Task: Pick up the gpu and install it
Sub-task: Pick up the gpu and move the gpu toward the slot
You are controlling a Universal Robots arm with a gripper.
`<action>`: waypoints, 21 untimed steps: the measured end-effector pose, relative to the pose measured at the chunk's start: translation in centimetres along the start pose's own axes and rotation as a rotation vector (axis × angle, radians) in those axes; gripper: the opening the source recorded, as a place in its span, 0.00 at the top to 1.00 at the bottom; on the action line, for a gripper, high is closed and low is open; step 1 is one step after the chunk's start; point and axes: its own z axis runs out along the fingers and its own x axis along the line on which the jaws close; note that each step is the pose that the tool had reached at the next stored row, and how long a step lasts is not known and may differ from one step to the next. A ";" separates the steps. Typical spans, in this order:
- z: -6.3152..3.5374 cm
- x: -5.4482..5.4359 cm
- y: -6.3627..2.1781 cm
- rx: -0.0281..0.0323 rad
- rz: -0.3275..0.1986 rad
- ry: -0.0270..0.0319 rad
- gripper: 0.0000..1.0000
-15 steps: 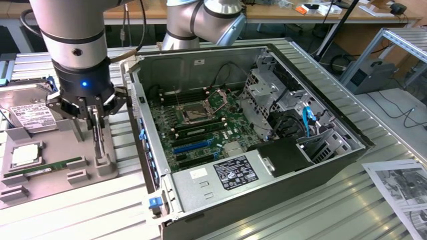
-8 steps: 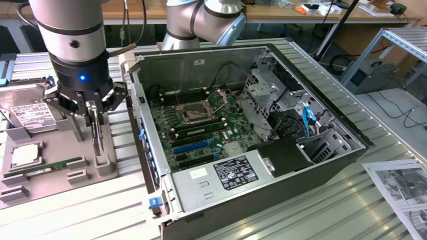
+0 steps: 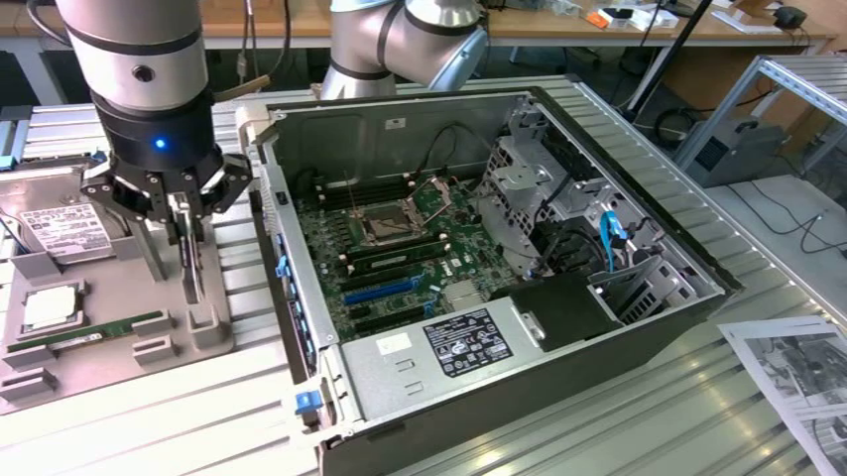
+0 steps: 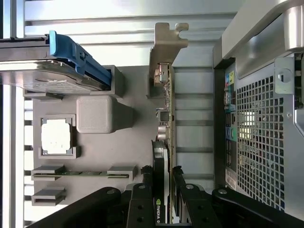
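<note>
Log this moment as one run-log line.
pincer: shut on gpu | gpu: held on edge just above grey tray, bracket at end away from pincer | computer case: open, beside tray

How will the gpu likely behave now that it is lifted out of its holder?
The gpu looks like a thin rigid board, so it is probably stiff, not floppy. It is held on edge above the grey holder, so it would likely tip if unsupported. Its exposed components suggest it is fragile.
</note>
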 end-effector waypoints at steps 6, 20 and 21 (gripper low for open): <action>-0.89 0.1 0.06 0.0000 0.000 -0.0001 0.73; -1.98 0.1 0.14 -0.0001 0.000 -0.0003 0.73; -2.01 0.1 0.14 0.0001 0.000 -0.0002 0.73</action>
